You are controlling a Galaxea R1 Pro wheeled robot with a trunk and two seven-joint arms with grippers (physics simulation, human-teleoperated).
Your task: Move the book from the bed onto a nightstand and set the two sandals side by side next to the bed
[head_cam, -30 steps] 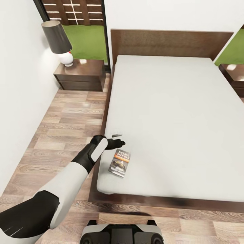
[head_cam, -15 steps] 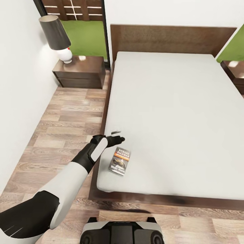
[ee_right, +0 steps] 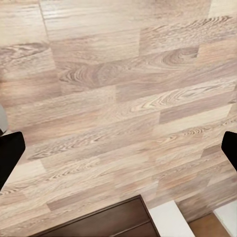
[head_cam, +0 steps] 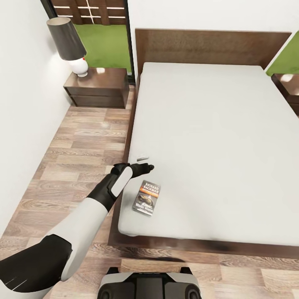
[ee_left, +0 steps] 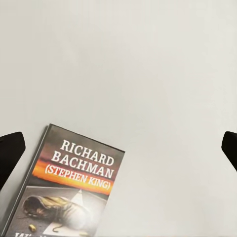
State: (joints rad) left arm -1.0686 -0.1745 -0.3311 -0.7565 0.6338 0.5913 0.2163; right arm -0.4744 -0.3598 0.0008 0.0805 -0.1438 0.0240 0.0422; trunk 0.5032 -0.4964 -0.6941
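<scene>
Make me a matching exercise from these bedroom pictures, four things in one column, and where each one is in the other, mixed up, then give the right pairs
Things:
1. book
2. lamp
3. left gripper
4. right gripper

Places:
A. open above the wood-plank floor
B. standing on the nightstand
C. lying flat on the bed near its foot corner
D. open over the mattress, just beyond the book

Pairs: 1-C, 2-B, 3-D, 4-A

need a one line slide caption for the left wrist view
Open left end effector above the light grey bed, with the Richard Bachman book lying flat near one fingertip.
</scene>
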